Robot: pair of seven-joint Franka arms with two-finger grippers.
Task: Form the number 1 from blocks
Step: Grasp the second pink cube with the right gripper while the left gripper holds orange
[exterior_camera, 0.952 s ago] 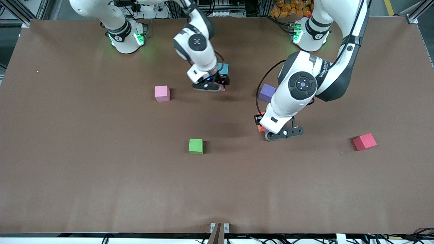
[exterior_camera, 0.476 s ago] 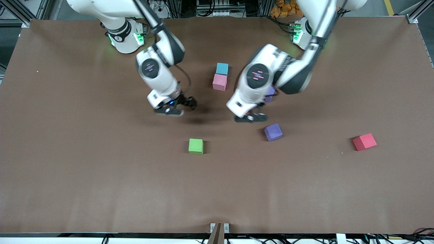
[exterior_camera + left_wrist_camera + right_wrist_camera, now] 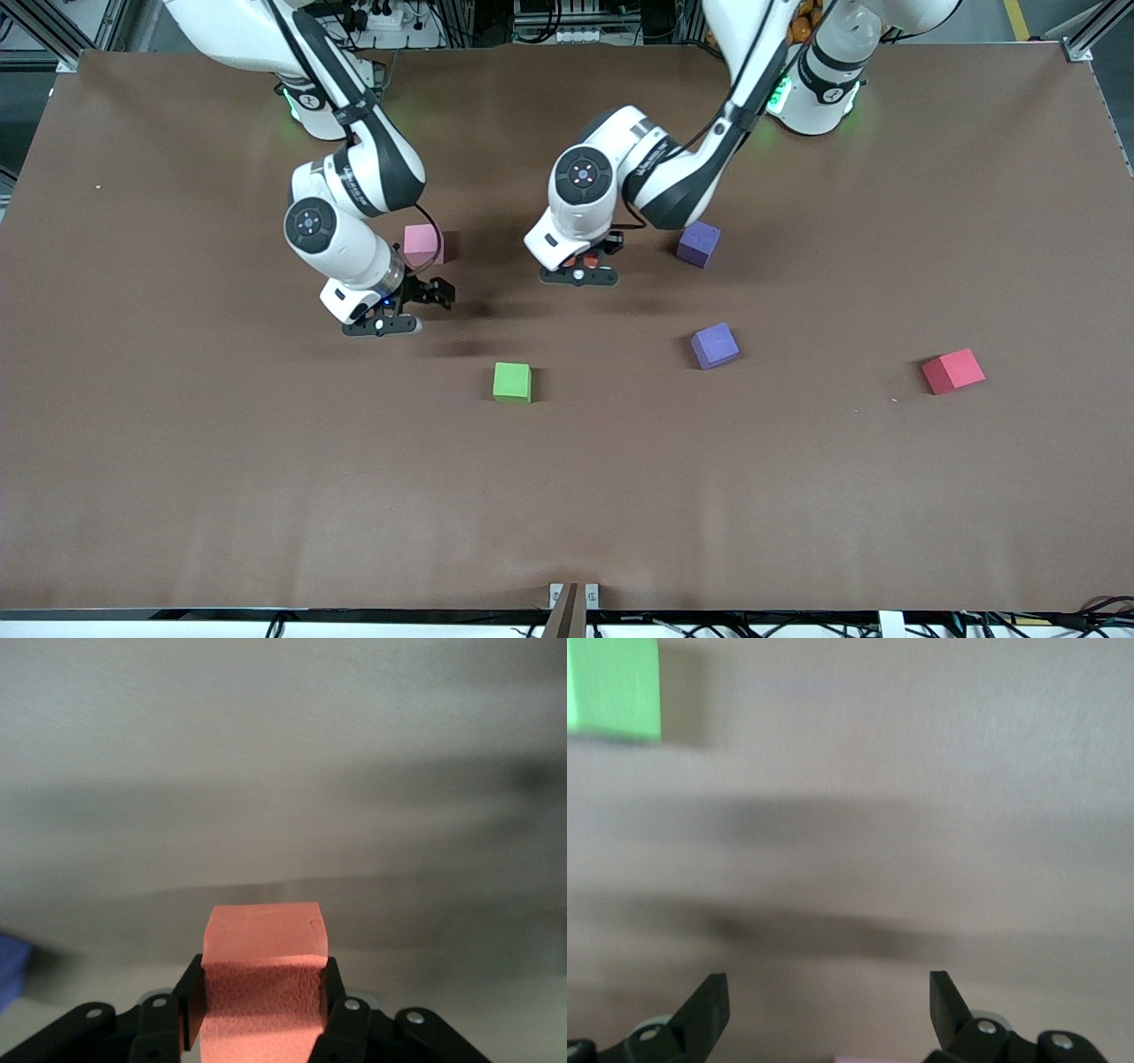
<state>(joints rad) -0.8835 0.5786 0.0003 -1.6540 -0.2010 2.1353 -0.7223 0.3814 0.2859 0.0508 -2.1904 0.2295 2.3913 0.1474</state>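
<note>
My left gripper (image 3: 587, 262) is shut on the orange block (image 3: 264, 939), held low over the table's middle; a sliver of orange (image 3: 590, 260) shows in the front view. The left arm hides the light blue block and one pink block. The other pink block (image 3: 423, 244) sits beside my right gripper (image 3: 431, 296), which is open and empty (image 3: 826, 992) above the table. One purple block (image 3: 698, 244) lies next to the left arm. A second purple cube (image 3: 714, 346) lies nearer the front camera.
A green cube (image 3: 512, 382) sits nearer the front camera than both grippers and shows in the right wrist view (image 3: 611, 687). A red cube (image 3: 952, 370) lies toward the left arm's end. Bare brown table (image 3: 266, 496) spreads out toward the front camera.
The left gripper has carried the orange block toward the table's middle, and its arm now covers the blue and pink pair. The right gripper has moved away from that pair to beside the lone pink block.
</note>
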